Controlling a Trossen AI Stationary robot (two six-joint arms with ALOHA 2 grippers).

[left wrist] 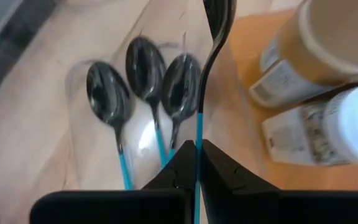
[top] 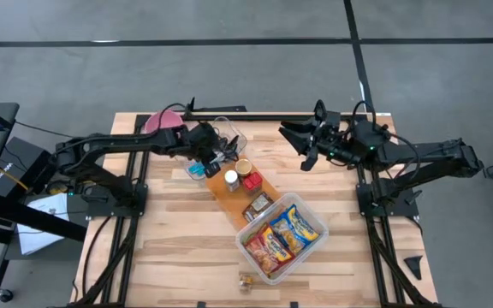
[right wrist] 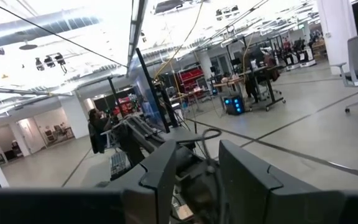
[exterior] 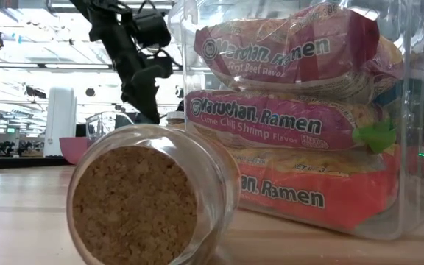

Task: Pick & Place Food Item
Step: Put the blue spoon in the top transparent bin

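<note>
Here the left gripper (left wrist: pixel 197 163) is reaching over the back-left part of the wooden table (top: pixel 169 248), and its jaws are pressed together on the thin blue handle of a black spoon (left wrist: pixel 215 37), whose dark bowl is standing up past the fingertips in the left wrist view. Beneath it three more black spoons with blue handles (left wrist: pixel 145 78) are lying side by side in a clear container (top: pixel 221 141), just beside an orange cutting board (top: pixel 229 201). On that board a peanut-coloured jar with a tan lid (top: pixel 244 167) is sitting next to a white-capped bottle (top: pixel 231 180), a small red container (top: pixel 252 180) and a dark packet (top: pixel 258 204). Just off the near end of the board, a clear plastic bin (top: pixel 313 241) is holding packs of Maruchan ramen (exterior: pixel 293 121), stacked one on another with the labels showing through the wall in the low view. A small glass jar with a cork stopper (exterior: pixel 135 210) is lying on its side at the front edge of the table, close beside the bin. A pink bowl (top: pixel 163 121) is sitting at the back, partly under the left arm. The right gripper (top: pixel 302 141) is hanging in the air over the back-right part of the table, well apart from the food items, with its fingers spread and nothing between them.
</note>
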